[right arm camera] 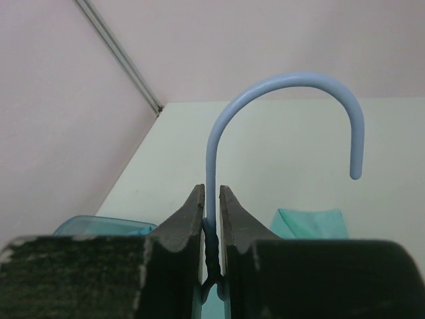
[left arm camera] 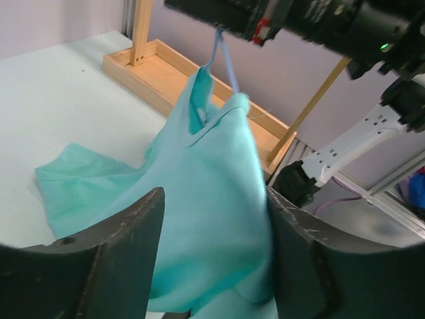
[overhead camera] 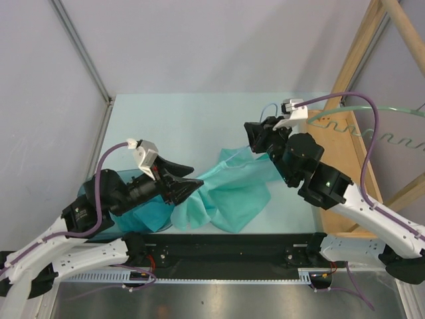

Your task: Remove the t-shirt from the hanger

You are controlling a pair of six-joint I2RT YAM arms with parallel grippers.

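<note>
A teal t-shirt [overhead camera: 229,186] hangs from a light blue wire hanger [right arm camera: 285,83], and its lower part lies crumpled on the table. My right gripper [overhead camera: 260,136] is shut on the hanger's twisted neck just below the hook [right arm camera: 211,199] and holds it above the table. My left gripper [overhead camera: 189,178] is open, its jaws wide apart around one of the shirt's shoulders. The cloth fills the gap between the fingers [left arm camera: 126,246]. The hanger's wire [left arm camera: 226,63] rises out of the shirt's collar. The hanger's shoulders are hidden inside the shirt.
A teal plastic bin [overhead camera: 99,186] sits at the left under my left arm. A wooden rack [overhead camera: 345,133] stands at the right, with a green hanger [overhead camera: 372,126] on it. Grey walls close in the back and the left.
</note>
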